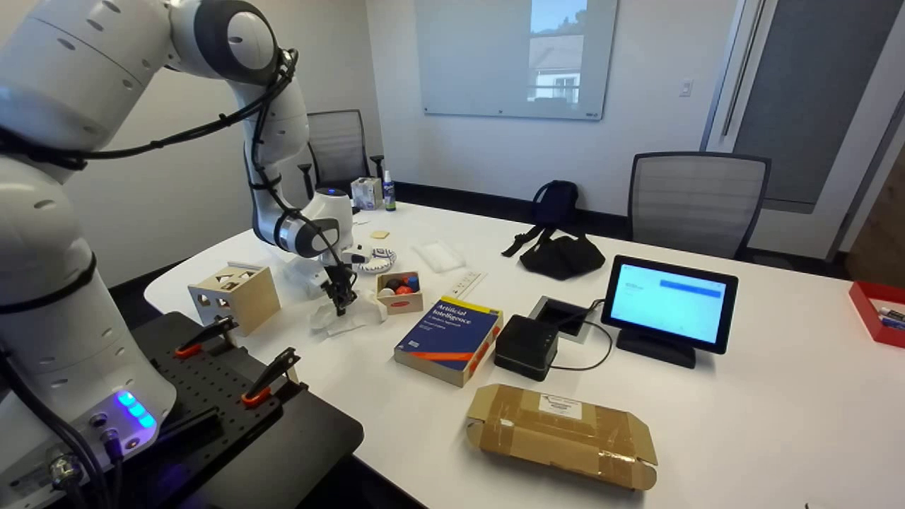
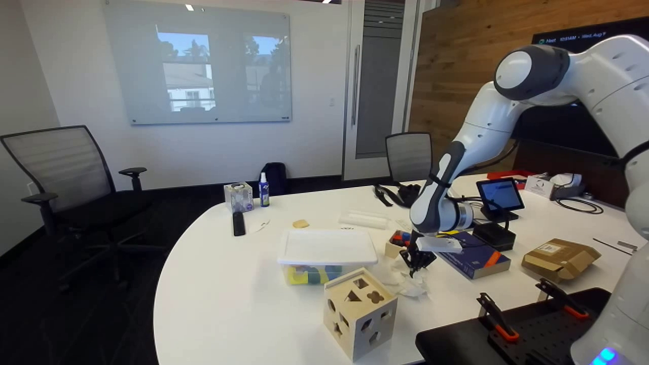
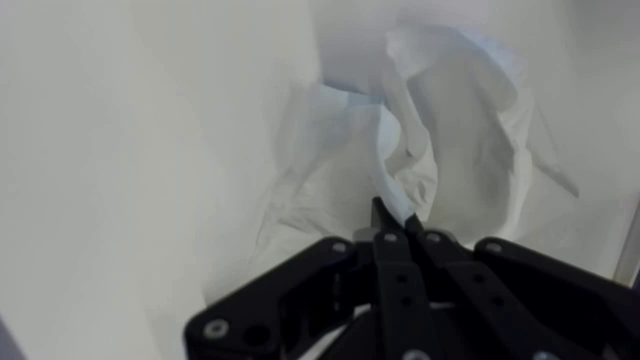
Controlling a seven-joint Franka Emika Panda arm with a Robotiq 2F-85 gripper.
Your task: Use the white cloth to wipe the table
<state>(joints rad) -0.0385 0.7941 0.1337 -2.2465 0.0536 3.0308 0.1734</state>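
Observation:
The white cloth lies crumpled on the white table; it shows in both exterior views, as a thin sheet (image 1: pixel 364 311) and as a rumpled heap (image 2: pixel 409 289). The white table (image 1: pixel 778 403) also shows in the wrist view under the cloth (image 3: pixel 465 130). My gripper (image 3: pixel 395 212) points down with its fingertips close together, and a fold of the cloth is pinched between them. In both exterior views my gripper (image 1: pixel 341 309) is low over the cloth, its tips at about table height (image 2: pixel 411 272). The rest of the cloth spreads on the table around the tips.
A wooden shape box (image 1: pixel 240 297), a small box of balls (image 1: pixel 400 302) and a thick blue book (image 1: pixel 452 336) stand close around the cloth. A lidded plastic bin (image 2: pixel 327 248) stands beside the shape box. A cardboard box (image 1: pixel 562 438) and a screen (image 1: pixel 672 304) are farther off.

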